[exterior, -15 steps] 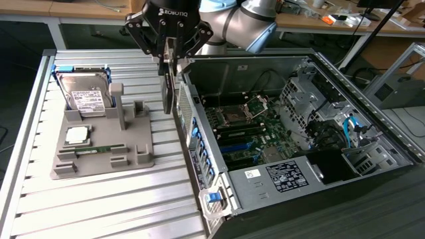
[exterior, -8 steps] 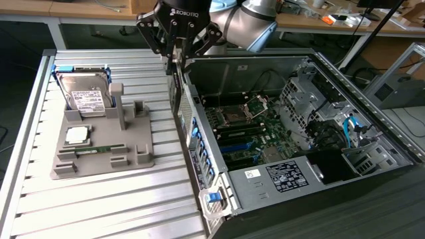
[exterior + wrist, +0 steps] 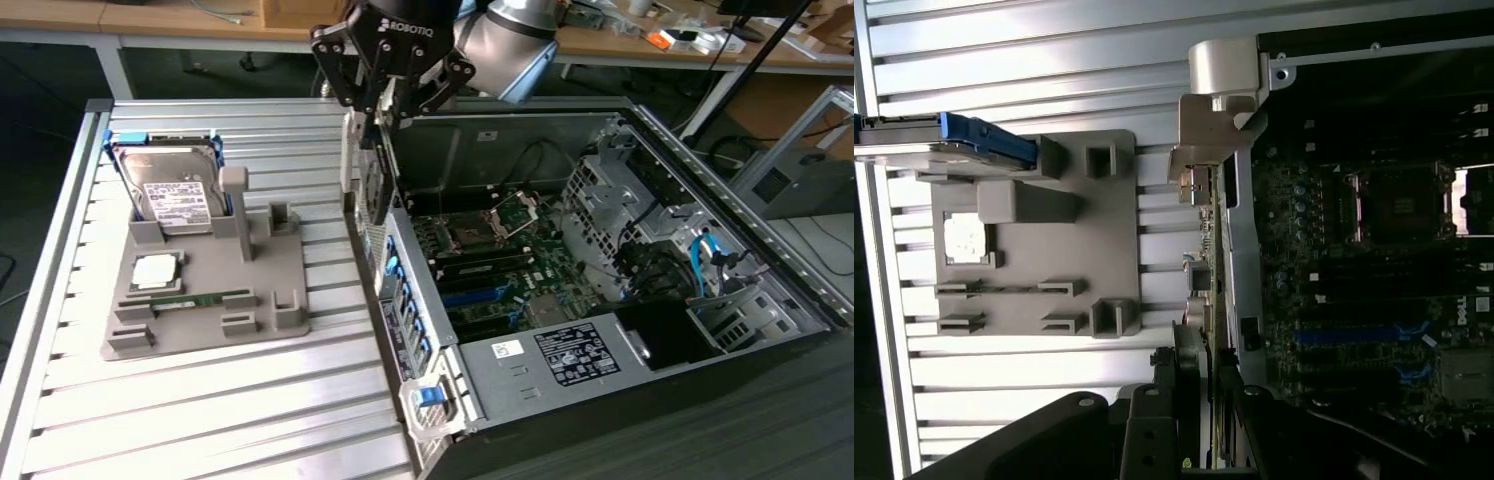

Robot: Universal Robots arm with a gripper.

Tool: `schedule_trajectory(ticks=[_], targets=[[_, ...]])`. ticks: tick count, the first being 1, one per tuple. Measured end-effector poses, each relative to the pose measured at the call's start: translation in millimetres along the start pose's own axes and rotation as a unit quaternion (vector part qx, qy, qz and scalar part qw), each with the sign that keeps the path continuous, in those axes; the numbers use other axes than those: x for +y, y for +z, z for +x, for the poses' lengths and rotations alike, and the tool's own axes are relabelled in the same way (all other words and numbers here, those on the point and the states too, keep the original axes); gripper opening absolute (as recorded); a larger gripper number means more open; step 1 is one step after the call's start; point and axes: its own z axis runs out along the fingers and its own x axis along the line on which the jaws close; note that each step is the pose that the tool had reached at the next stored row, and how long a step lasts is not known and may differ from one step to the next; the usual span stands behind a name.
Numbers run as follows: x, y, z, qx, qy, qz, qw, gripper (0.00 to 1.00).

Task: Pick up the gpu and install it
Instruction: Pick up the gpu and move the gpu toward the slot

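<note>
In the exterior view, at 9 o'clock on the slatted worktop [image 3: 200,420], you have the grey holder [image 3: 267,270]. It carries the hard drive [image 3: 174,190], a square chip [image 3: 156,270] and the green memory stick [image 3: 200,297]. Toward 12 o'clock, your jaws are pinching the gpu [image 3: 378,165], which hangs upright and edge-on beside the case wall facing the holder. From 3 to 5 o'clock lies the open computer case [image 3: 481,390], its motherboard [image 3: 487,255] exposed.
</note>
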Motion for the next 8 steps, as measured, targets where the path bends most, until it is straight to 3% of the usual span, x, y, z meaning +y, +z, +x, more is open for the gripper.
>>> schedule_trajectory(ticks=[8], targets=[[1.7, -2.7, -27.9, 0.0154, 0.0, 0.0012, 0.9999, 0.27]])
